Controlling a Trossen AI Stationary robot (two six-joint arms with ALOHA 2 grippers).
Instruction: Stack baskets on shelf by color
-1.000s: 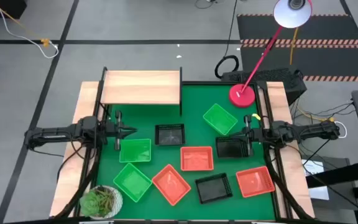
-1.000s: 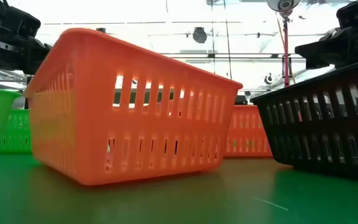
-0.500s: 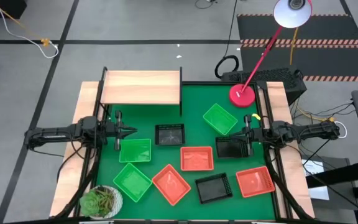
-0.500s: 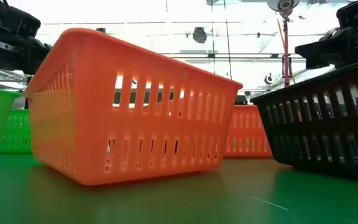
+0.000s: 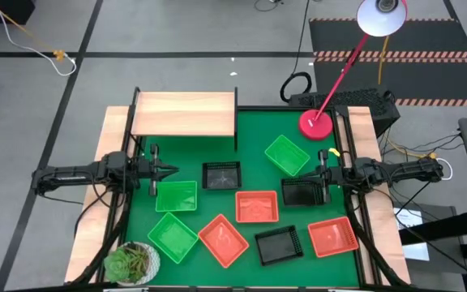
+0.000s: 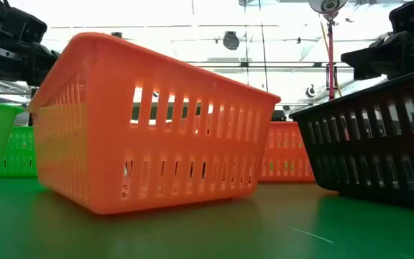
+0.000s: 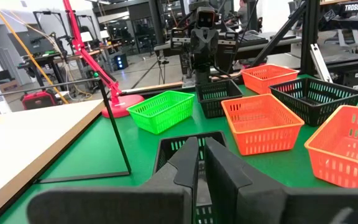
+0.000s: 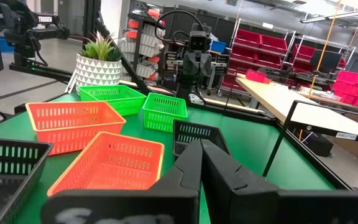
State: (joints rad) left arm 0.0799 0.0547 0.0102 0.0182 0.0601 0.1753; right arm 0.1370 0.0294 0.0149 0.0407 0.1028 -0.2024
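**A:** What are my grippers doing?

**B:** I see the left gripper at the left edge of the green mat, fingers pressed nearly together and holding nothing. It hangs just above a green basket. My right gripper sits at the right edge with its fingers fully closed, also empty, right beside a black basket.

**A:** And the other baskets?

**B:** All nine lie on the mat, none stacked. Between the two grippers I have a second black basket and a red-orange basket. Farther back sits a tilted green basket, near the pink lamp base. Along the front edge run another green basket, a red-orange one, the third black basket and the last red-orange basket.

**A:** The shelf?

**B:** The shelf stands at the back left corner, its board bare. A potted plant occupies the front left corner.
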